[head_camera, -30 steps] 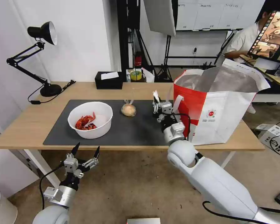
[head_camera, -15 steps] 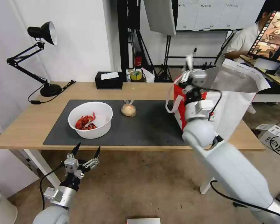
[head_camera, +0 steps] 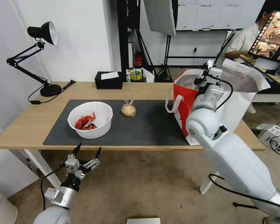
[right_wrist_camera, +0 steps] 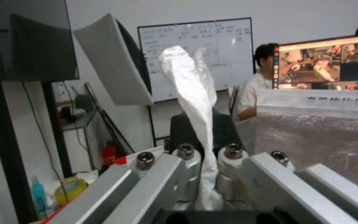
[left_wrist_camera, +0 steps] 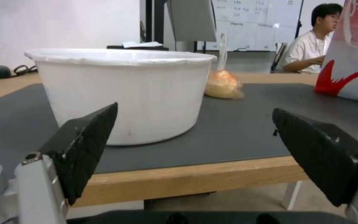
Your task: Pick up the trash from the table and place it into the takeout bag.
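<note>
Your right gripper (head_camera: 208,69) is clamped on the crumpled white tissue (right_wrist_camera: 191,90), which stands up lengthwise from the jaws. It's up over the takeout bag (head_camera: 236,102), at the rim by the foil-lined mouth, so the drop is prob. straight down. Left gripper (head_camera: 85,152) hangs spread & empty below the table (head_camera: 28,124) edge, nearer the bowl (head_camera: 90,119) than the bagged bun (head_camera: 128,109).

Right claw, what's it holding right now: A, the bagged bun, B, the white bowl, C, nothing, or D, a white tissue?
D: the right claw is shut on a white tissue, raised at the bag; the bun and bowl sit on the mat.
</note>
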`<state>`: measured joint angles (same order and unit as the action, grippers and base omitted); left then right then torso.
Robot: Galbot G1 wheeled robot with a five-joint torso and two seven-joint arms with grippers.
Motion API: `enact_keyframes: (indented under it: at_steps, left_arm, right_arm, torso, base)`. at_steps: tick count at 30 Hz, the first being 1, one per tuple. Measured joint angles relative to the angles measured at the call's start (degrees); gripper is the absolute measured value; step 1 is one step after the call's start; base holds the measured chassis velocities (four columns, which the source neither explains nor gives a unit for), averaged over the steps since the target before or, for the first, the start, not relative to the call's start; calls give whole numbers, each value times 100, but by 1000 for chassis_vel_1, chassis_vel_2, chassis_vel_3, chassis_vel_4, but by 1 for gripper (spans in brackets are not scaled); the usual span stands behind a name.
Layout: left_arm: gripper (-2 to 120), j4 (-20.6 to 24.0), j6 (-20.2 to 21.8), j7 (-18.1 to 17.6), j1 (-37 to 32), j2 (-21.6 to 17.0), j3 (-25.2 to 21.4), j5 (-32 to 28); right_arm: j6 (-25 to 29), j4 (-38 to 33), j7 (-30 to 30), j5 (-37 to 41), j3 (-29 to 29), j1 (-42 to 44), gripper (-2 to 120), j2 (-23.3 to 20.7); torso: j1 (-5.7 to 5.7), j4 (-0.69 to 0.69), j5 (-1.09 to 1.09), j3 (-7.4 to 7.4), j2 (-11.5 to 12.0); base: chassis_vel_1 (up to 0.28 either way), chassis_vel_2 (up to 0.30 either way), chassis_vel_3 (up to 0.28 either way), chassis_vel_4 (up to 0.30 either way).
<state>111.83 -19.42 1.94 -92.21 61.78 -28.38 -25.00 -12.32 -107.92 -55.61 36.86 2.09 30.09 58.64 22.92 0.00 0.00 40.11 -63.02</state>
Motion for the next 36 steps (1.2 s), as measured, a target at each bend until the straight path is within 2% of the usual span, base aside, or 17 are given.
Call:
enact_keyframes:
  at_steps: [4,6,7,10,11,14,15,18,19,21,24,27,28,30,36]
  left_arm:
    - [100,1,2,0,-2,0,-4,-1]
    - [100,45,6,0,-33,-8,-5,-1]
    - [100,45,6,0,-33,-8,-5,-1]
    - [100,56,14,0,-24,-40,-4,-7]
    - [100,56,14,0,-24,-40,-4,-7]
    - [100,53,16,0,-18,-65,-17,-29]
    - [100,53,16,0,-18,-65,-17,-29]
    - [100,62,17,0,-26,-73,-34,-37]
    - [100,62,17,0,-26,-73,-34,-37]
    - [100,77,18,0,-31,-73,-39,-39]
    - [100,87,18,0,-32,-74,-45,-40]
    - [100,108,20,0,-35,-91,-78,-42]
    - [100,108,20,0,-35,-91,-78,-42]
    - [100,127,20,0,-35,-112,-120,-57]
    - [100,170,62,-1,-76,-108,-156,-76]
  right_arm:
    - [1,-5,22,113,-9,4,3,4]
    - [15,17,57,139,-41,41,16,2]
    - [15,17,57,139,-41,41,16,2]
    - [21,-10,82,152,-59,75,31,2]
    - [21,-10,82,152,-59,75,31,2]
    - [28,-38,102,191,-68,75,44,-9]
    - [28,-38,102,191,-68,75,44,-9]
    - [34,-80,133,221,-78,69,59,-33]
    - [34,-80,133,221,-78,69,59,-33]
    - [42,-132,185,260,-91,65,70,-61]
    - [48,-180,238,280,-96,59,76,-96]
    - [46,-270,337,283,-78,49,91,-244]
    - [46,-270,337,283,-78,49,91,-244]
    - [75,-340,538,284,-73,57,99,-355]
    - [219,-512,937,283,-41,88,100,-465]
  torso:
    - [0,0,0,0,0]
    - [0,0,0,0,0]
    - [0,0,0,0,0]
    - [0,0,0,0,0]
    - [0,0,0,0,0]
    - [0,0,0,0,0]
    - [0,0,0,0,0]
    - [0,0,0,0,0]
    - [0,0,0,0,0]
    - [0,0,0,0,0]
    - [0,0,0,0,0]
    - [0,0,0,0,0]
    - [0,0,0,0,0]
    - [0,-1,0,0,0]
    - [0,-1,1,0,0]
  base:
    - [0,0,0,0]
    - [0,0,0,0]
    - [0,0,0,0]
    - [0,0,0,0]
    - [0,0,0,0]
    - [0,0,0,0]
    - [0,0,0,0]
    - [0,0,0,0]
    - [0,0,0,0]
    - [0,0,0,0]
    - [0,0,0,0]
    - [0,0,0,0]
    - [0,0,0,0]
    - [0,0,0,0]
    - [0,0,0,0]
